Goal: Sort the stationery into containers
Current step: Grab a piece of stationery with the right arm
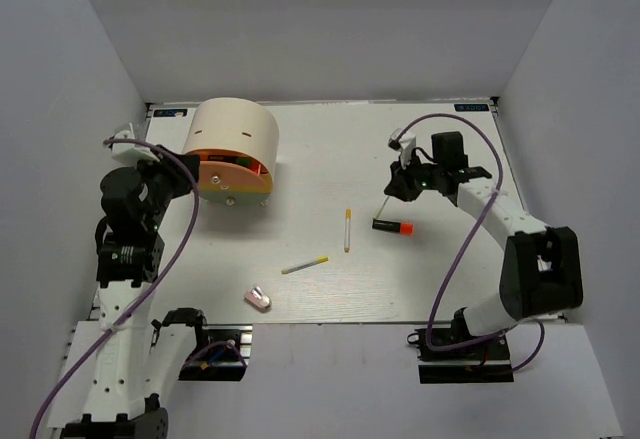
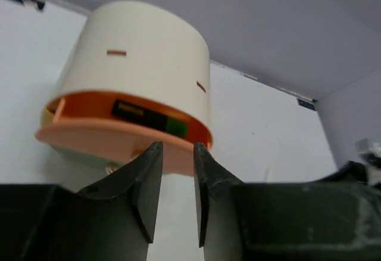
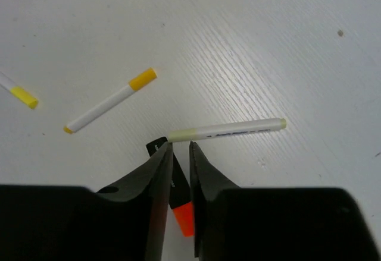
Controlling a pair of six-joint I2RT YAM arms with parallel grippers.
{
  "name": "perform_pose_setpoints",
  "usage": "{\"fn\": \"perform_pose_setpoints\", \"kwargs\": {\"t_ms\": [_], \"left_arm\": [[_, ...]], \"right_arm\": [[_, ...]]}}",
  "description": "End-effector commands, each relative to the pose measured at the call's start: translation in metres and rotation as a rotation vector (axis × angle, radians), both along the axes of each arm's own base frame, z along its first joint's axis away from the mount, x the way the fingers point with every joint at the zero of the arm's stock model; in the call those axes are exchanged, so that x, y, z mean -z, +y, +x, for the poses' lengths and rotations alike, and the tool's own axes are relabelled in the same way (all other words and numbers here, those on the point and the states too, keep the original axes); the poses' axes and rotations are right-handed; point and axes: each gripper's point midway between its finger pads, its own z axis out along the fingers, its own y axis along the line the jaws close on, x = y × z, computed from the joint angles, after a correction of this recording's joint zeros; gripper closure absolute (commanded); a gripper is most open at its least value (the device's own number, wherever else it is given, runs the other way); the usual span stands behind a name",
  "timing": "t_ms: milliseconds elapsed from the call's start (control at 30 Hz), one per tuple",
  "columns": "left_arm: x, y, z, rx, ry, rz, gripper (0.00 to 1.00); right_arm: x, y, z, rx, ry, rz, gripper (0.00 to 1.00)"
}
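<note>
Grippers both pinched nearly closed, empty; left gripper (image 2: 177, 151) faces the cream box (image 2: 143, 65); right gripper (image 3: 180, 149) hangs above the orange-capped marker (image 3: 183, 219), grey stick (image 3: 226, 129) just beyond it on the surface (image 3: 268, 35).

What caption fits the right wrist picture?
Right gripper over an orange-capped black marker, with a pale grey pen just beyond.

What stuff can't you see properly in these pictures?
- Right wrist view: the marker is partly hidden behind the right hand; gripped or not, unclear.
- Right wrist view: the left edge cuts off a yellow-tipped pen.
- Left wrist view: the box shows only a slit; the dark and green things inside can't be named.
- Top view: the eraser is too small for detail.
</note>
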Motion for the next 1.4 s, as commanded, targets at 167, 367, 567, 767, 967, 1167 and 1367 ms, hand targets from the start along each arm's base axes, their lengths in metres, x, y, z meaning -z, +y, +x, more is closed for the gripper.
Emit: {"fn": "perform_pose_setpoints", "kwargs": {"t_ms": [167, 367, 567, 767, 967, 1167, 1367], "left_arm": [[0.086, -0.01, -0.047, -0.038, 0.304, -0.213, 0.21], [0.115, -0.012, -0.06, -0.061, 0.366, -0.275, 0.21], [0.138, -0.016, -0.067, -0.057, 0.424, -0.296, 0.21], [0.147, -0.015, -0.07, -0.072, 0.445, -0.302, 0.21], [0.153, -0.012, -0.075, -0.092, 0.46, -0.296, 0.21], [0.158, -0.012, -0.078, -0.095, 0.462, -0.305, 0.21], [0.162, -0.016, -0.077, -0.079, 0.467, -0.32, 0.21]], "right_arm": [[0.064, -0.028, -0.014, -0.192, 0.087, -0.313, 0.37], [0.079, -0.025, -0.031, -0.296, 0.124, -0.378, 0.39], [0.092, -0.013, -0.043, -0.341, 0.148, -0.413, 0.4], [0.109, -0.013, -0.029, -0.265, 0.129, -0.503, 0.39], [0.121, -0.022, -0.027, -0.256, 0.134, -0.586, 0.44], [0.126, -0.031, -0.055, -0.32, 0.176, -0.591, 0.68], [0.066, 0.008, -0.079, -0.527, 0.137, -0.374, 0.92]]}}
